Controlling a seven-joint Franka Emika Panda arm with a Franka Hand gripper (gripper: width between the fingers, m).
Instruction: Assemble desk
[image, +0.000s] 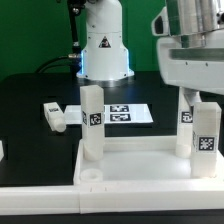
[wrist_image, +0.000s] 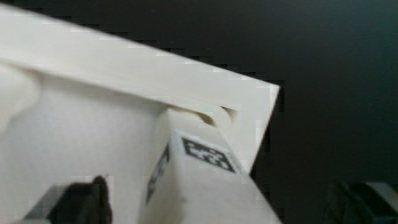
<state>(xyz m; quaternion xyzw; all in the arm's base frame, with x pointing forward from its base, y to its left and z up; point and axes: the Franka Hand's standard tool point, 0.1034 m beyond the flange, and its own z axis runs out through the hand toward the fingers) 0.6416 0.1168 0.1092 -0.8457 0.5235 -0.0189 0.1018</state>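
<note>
Black bench (image: 30, 110), marker board (image: 125, 113) mid-bench. Desk panel (image: 140, 165) at near edge, legs upright in corners. Gripper (image: 197, 98) above right-corner leg (image: 206, 138); jaws partly open, opening. Judgement: keep leg vertical, seat squarely, twist gently.

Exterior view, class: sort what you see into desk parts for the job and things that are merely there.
Job:
panel
upright leg at the exterior view's left
two upright legs at its right
loose leg lying on the table
gripper

Merely there:
marker board
black table
</note>
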